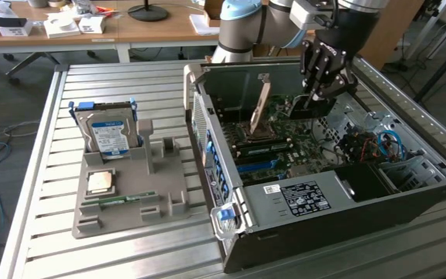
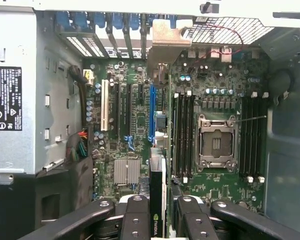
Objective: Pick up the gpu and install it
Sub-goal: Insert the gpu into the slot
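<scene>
Install step in hand: your end effector point(image 1: 311, 103) is clamped on the thin black-and-tan gpu card point(image 2: 157, 200), held edge-on inside the open grey computer case point(image 1: 347, 203), just above the green motherboard point(image 2: 135, 120) and near the long blue slot point(image 2: 151, 112). Not yet seated, in my judgement. Seating calls for the card's lower edge square over the slot and a straight press.

The case stands on a slatted metal worktop point(image 1: 53, 174) beside a grey moulded holder point(image 1: 169, 192). Wooden desks point(image 1: 153, 29) stand behind.
</scene>
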Action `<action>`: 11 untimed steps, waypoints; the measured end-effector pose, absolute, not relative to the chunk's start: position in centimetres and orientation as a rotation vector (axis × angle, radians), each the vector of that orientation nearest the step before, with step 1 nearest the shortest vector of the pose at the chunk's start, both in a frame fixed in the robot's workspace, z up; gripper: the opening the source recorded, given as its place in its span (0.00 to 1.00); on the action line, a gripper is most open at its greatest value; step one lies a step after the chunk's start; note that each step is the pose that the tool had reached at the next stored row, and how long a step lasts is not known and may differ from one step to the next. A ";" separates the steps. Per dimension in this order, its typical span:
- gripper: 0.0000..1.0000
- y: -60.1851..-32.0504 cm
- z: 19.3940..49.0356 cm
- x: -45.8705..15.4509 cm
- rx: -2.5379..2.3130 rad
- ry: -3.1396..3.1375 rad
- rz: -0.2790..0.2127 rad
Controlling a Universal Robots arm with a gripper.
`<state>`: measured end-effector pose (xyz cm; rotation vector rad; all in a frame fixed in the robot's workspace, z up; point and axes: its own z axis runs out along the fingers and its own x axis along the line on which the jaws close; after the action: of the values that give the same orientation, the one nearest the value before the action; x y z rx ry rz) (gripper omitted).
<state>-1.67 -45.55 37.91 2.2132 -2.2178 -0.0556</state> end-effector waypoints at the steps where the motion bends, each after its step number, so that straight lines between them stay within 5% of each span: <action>1: 0.26 -45.6 37.8 -1.7 2.214 -2.218 -0.055; 11: 0.26 -45.6 36.3 -2.3 2.222 -2.221 -0.047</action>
<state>-2.30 -45.55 36.29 2.2219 -2.2209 -0.0469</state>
